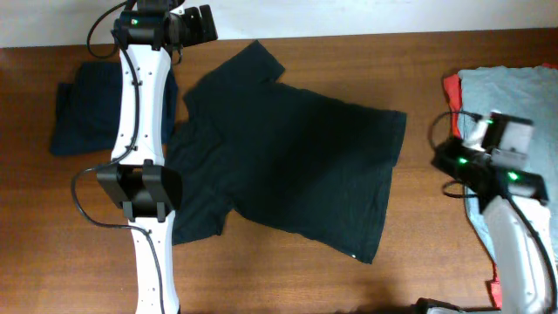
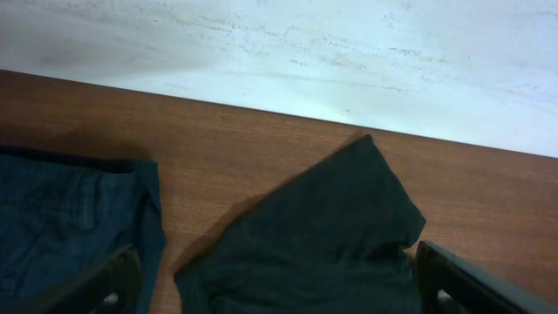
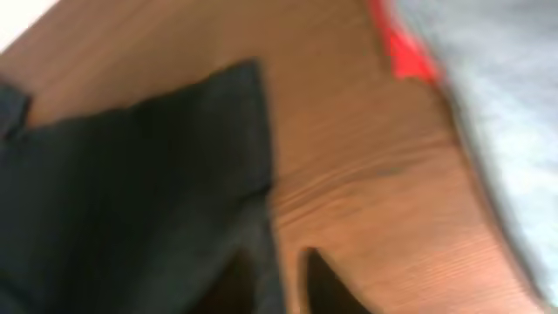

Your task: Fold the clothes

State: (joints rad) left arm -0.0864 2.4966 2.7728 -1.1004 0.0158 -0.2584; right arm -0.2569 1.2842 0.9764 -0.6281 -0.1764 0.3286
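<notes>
The black T-shirt lies spread flat in the middle of the table, with a small white mark near its lower hem. My left gripper is at the far edge of the table above the shirt's upper sleeve. Its fingers stand wide open on either side of that sleeve with nothing gripped. My right gripper hangs at the right, apart from the shirt's right edge. In the blurred right wrist view its fingers are close together, and the shirt's edge shows beyond them.
A folded navy garment lies at the left, beside the left arm. A light grey-blue garment lies on a red one at the right edge, under the right arm. A white wall borders the table's far side.
</notes>
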